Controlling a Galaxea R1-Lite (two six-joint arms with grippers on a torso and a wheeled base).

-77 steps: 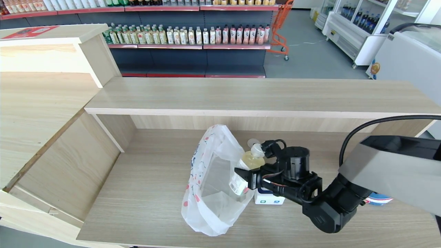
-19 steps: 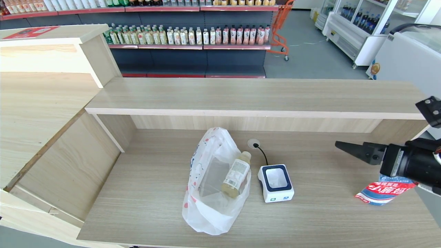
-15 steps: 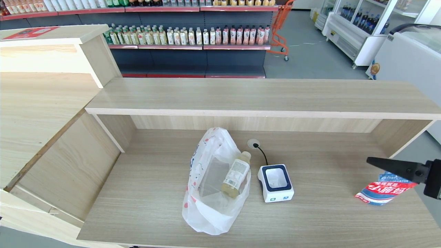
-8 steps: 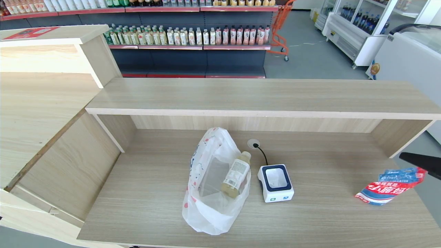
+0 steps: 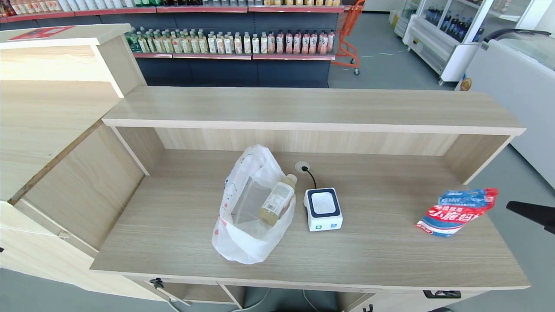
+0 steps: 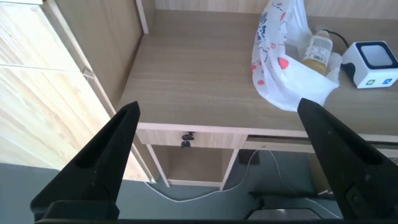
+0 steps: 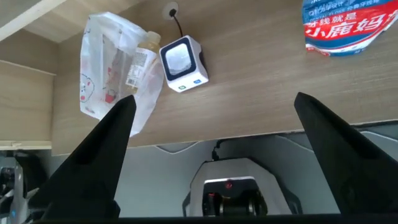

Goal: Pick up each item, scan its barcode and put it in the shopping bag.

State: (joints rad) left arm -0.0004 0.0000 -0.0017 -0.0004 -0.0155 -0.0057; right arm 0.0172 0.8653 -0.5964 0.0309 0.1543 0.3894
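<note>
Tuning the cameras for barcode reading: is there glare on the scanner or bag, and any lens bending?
Head view: the scanner window reflects pale light, the bag shines faintly, counter edges stay nearly straight. Right wrist view: the scanner window glares white.

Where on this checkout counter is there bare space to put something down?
Two wide bare patches on the counter: one between the scanner and the snack packet, another between the left side panel and the shopping bag. The front strip is also bare. It is crowded mid-counter, where bag, bottle and scanner sit close together.
</note>
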